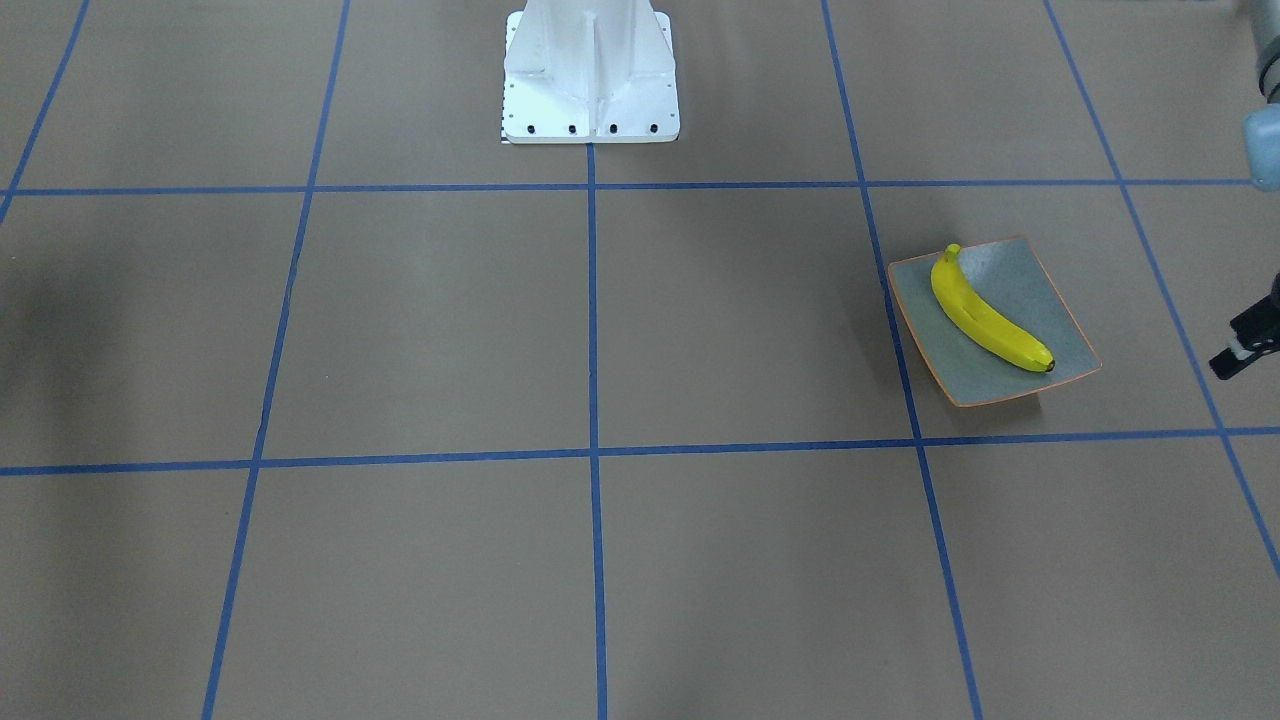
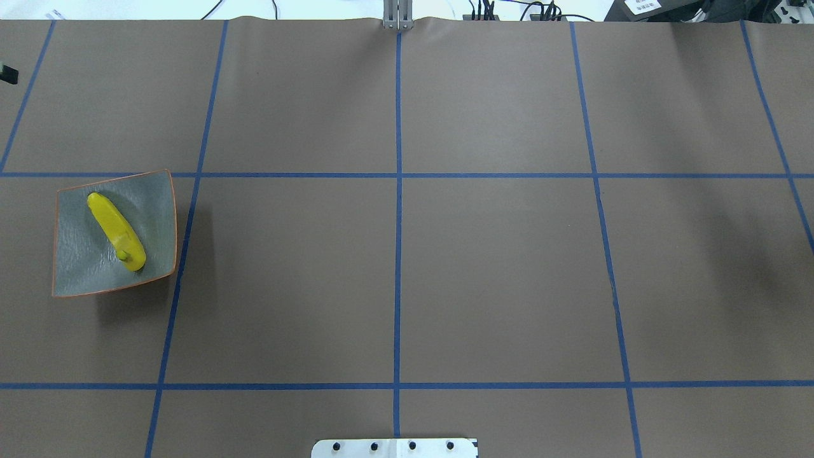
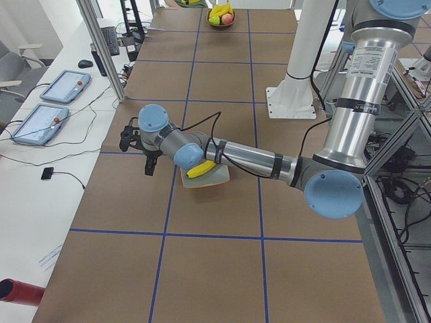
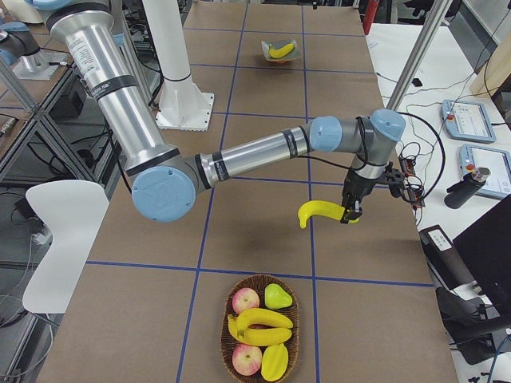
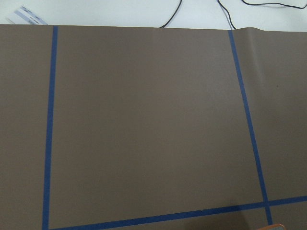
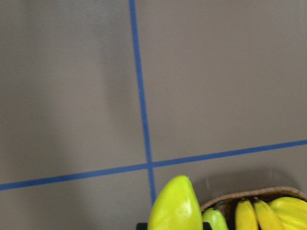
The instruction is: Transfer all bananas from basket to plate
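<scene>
Exterior right view, 6 o'clock, nearest: basket [image 4: 224, 343], basket bananas [image 4: 259, 321] waiting among apples [image 4: 245, 301]. Toward 3 o'clock: right pincer [image 4: 350, 217] clamped on carried banana [image 4: 322, 212], aloft over desk [image 4: 255, 231]. 12 o'clock, far: plate [image 1: 1045, 285] bearing plated banana [image 1: 988, 315]. Left pincer [image 1: 1228, 360] near plate; apart or together, cannot tell. Step, judged: carry leg. Next: long traverse, set-down beside plated banana.

Steeply down from overhead and from opposite, both on the plate [image 2: 76, 273]; lengthwise from either end; close from each wrist, basket [image 6: 249, 193] near the right gripper [image 4: 349, 215] and its banana [image 6: 175, 208]
</scene>
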You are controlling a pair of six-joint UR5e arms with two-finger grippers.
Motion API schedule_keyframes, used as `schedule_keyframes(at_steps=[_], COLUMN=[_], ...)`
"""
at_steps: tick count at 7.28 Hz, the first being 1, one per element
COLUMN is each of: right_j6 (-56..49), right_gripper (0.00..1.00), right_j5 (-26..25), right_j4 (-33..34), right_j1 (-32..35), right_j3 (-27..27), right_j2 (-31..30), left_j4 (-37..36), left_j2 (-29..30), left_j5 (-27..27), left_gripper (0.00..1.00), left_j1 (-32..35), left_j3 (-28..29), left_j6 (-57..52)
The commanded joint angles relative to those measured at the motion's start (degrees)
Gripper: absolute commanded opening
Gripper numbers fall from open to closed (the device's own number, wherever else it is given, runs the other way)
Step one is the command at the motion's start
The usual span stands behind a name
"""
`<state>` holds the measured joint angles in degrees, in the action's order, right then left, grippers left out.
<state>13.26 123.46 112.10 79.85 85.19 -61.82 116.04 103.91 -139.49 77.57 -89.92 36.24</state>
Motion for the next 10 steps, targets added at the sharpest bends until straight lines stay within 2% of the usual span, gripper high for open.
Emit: schedule_keyframes(at_steps=[1,2,3,4,6,7,9,10], right_j6=[16.4,23.1,30.2,36.8,53.6,61.6,78.2,84.9], right_gripper=[0.00,0.00,0.00,0.00,0.00,0.00,0.00,0.00], right_j5=[0.3,-0.1,-2.9,-5.1,-5.5,-7.4,-7.7,-7.8], right_j4=[1.4,1.4,1.3,1.2,1.0,0.9,0.8,0.1], right_j1=[-10.3,-13.5,-17.2,-21.4,-29.4,-32.8,-35.2,-35.9], right_j3=[5.6,7.4,7.8,7.6,7.1,6.3,-0.3,-2.2], right_j2=[5.6,7.7,10.5,13.5,20.9,24.4,31.8,33.2], left_j4=[0.1,0.1,0.4,0.7,0.8,0.8,0.9,1.1], left_j2=[4.7,7.7,10.5,12.1,15.2,17.1,19.0,19.6], left_j5=[-0.2,-0.2,-0.1,0.0,0.6,0.6,1.1,1.2], left_gripper=[1.00,1.00,1.00,1.00,1.00,1.00,1.00,1.00], left_j1=[-6.8,-10.2,-13.8,-16.5,-20.2,-21.5,-23.8,-25.0], left_j3=[-1.8,-3.1,-3.8,-5.0,-6.1,-6.1,-6.2,-6.5], left_j6=[14.2,22.9,31.1,36.5,44.5,47.5,51.6,52.7])
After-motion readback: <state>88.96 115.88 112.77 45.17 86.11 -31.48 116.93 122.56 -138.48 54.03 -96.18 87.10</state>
